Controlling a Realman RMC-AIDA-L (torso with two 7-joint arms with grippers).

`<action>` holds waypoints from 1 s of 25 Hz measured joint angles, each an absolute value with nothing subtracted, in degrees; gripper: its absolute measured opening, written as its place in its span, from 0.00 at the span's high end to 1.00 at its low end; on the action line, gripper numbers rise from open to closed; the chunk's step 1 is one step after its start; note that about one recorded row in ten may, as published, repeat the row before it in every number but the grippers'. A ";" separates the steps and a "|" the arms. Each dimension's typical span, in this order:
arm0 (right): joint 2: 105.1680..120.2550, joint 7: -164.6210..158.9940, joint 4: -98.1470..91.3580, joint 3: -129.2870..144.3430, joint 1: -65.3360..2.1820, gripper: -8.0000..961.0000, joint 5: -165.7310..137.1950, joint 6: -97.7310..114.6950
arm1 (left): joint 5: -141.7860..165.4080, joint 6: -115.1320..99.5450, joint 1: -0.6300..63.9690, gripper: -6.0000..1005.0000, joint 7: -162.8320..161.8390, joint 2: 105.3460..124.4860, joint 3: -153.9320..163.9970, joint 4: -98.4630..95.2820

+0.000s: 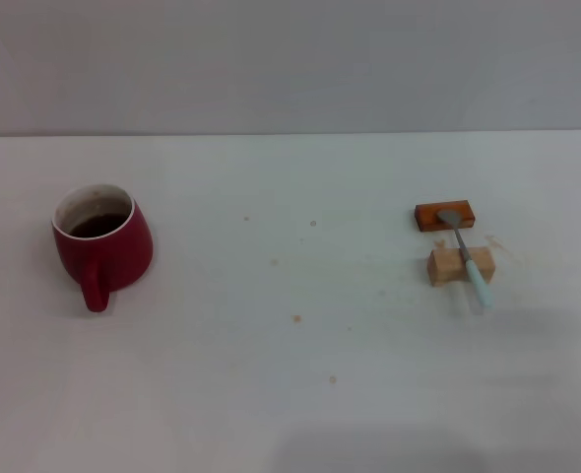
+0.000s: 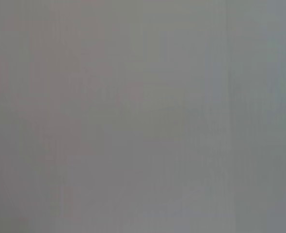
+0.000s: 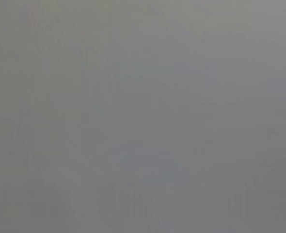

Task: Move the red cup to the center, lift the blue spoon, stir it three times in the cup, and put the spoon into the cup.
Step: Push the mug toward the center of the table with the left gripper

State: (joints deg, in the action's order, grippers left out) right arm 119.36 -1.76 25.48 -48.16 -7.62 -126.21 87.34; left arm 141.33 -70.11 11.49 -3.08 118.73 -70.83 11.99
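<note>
Head view: the red cup (image 1: 103, 243) stands upright at the table's (image 1: 290, 394) left, handle toward the robot. Far right, the blue spoon (image 1: 465, 255) lies bowl on an orange block (image 1: 445, 216), neck across a wooden block (image 1: 460, 266), handle nearer. No gripper is visible; both wrist views are blank grey.

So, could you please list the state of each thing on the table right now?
red cup: upright on the robot's left, dark liquid inside, handle toward the camera.
blue spoon: lying across both blocks, bowl on the orange-brown block.
orange-brown block: flat on the table.
pale wooden block: flat, under the spoon's neck.
</note>
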 joint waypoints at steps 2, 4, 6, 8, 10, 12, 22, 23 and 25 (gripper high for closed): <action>119.36 -1.76 25.49 -48.16 -7.63 0.28 -126.21 87.31 | 141.32 -70.04 11.59 0.15 -3.07 118.69 -70.83 12.01; 119.35 -1.76 25.48 -48.16 -7.65 0.28 -126.18 87.27 | 141.32 -69.97 11.81 0.16 -3.07 118.67 -70.87 12.06; 119.36 -1.76 25.47 -48.16 -7.76 0.28 -126.14 87.25 | 141.32 -69.85 12.17 0.17 -3.07 118.65 -71.08 11.99; 119.36 -1.76 25.14 -48.16 -8.08 0.28 -126.12 87.24 | 141.32 -69.40 12.60 0.18 -3.07 118.60 -71.09 11.95; 119.36 -1.76 24.83 -48.16 -8.39 0.28 -126.11 87.22 | 141.33 -69.27 12.74 0.19 -3.06 118.57 -71.05 11.93; 119.36 -1.80 24.77 -48.16 -8.62 0.28 -126.09 87.21 | 141.35 -69.13 12.91 0.21 -2.98 118.54 -70.96 11.91; 119.35 -1.84 24.69 -48.16 -8.90 0.28 -126.14 87.18 | 141.42 -65.38 15.65 0.32 8.27 118.43 -71.56 11.17; 119.36 -1.84 24.69 -48.16 -8.90 0.28 -126.11 87.18 | 141.45 -65.29 15.82 0.39 8.84 118.43 -71.49 11.15; 119.38 -1.84 24.69 -48.16 -8.90 0.28 -126.06 87.18 | 141.71 -64.94 16.41 0.50 10.23 118.43 -71.29 11.15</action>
State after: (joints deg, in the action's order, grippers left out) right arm 119.38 -1.84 24.69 -48.16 -8.90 -126.06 87.18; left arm 141.71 -64.94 16.41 10.23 118.43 -71.29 11.15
